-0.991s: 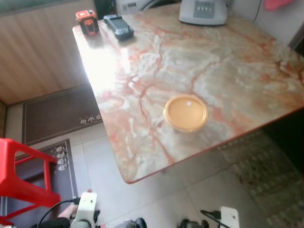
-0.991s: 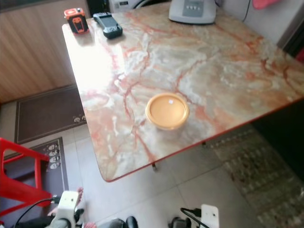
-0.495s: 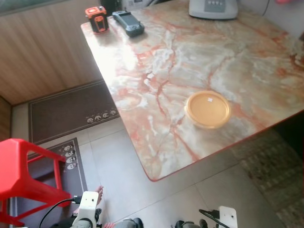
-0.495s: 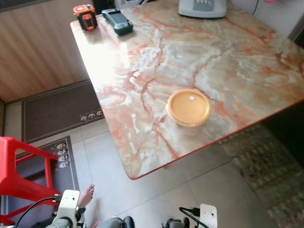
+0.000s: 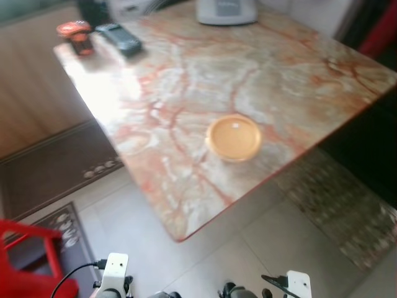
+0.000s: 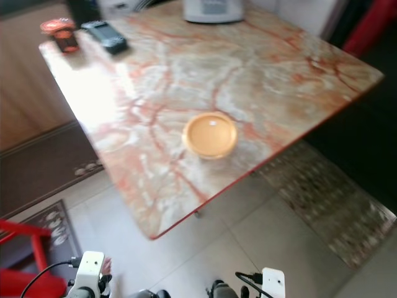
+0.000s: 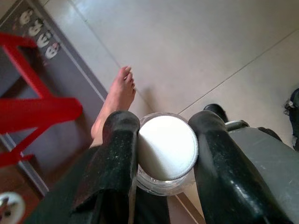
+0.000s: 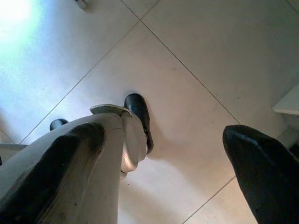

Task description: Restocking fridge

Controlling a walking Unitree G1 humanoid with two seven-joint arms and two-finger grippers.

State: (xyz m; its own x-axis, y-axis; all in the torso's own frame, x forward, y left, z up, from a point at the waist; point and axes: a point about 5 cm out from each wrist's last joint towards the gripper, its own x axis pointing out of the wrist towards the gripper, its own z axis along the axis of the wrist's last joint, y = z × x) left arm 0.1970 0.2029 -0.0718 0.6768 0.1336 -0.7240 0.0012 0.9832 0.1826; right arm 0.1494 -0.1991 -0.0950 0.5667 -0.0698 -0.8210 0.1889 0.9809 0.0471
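In the left wrist view my left gripper (image 7: 166,149) is shut on a clear jar with a white ribbed lid (image 7: 167,147), held low over the tiled floor. My right gripper (image 8: 173,168) hangs open above bare tiles, nothing between its fingers. Ahead, a round orange-lidded container (image 5: 233,138) sits on the marble table (image 5: 186,81), near its front edge. Both wrists show at the bottom of the eye views, the left wrist (image 5: 114,268) and the right wrist (image 5: 296,284).
At the table's far left corner lie an orange-black device (image 5: 75,35) and a dark handset (image 5: 121,38); a grey appliance (image 5: 226,10) stands at the back. A red stool (image 5: 28,261) is at my left, dark mats (image 5: 56,167) beyond. A person's bare foot (image 7: 114,100) rests by my left gripper.
The whole eye view has shifted and blurred, so the camera has turned; the table and orange container now sit more to the left. Nothing on the table has moved.
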